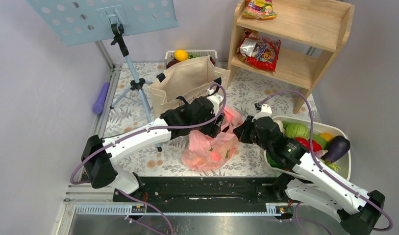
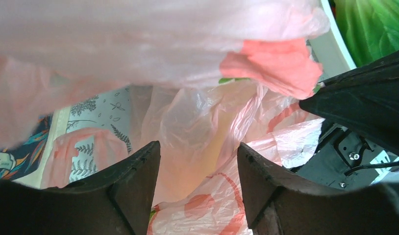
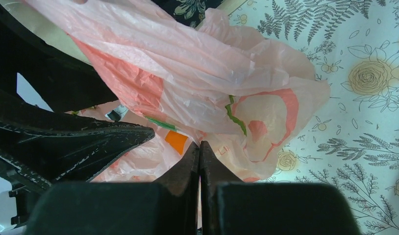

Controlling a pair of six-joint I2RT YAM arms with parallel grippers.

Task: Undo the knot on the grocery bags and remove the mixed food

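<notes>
Just in front of the canvas tote (image 1: 187, 81): the grocery bags (image 1: 211, 147), crumpled, knot not discernible. Also on the tote's near side, left gripper (image 2: 197, 147) part open, holding nothing. Right gripper (image 3: 200, 146) closed tight against the film; actual pinch impossible to tell. Probably early: green showing through, food seemingly inside.

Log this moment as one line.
left gripper open at grocery bag | right gripper shut, tips against bag film | bag crumpled on floral mat between arms
</notes>
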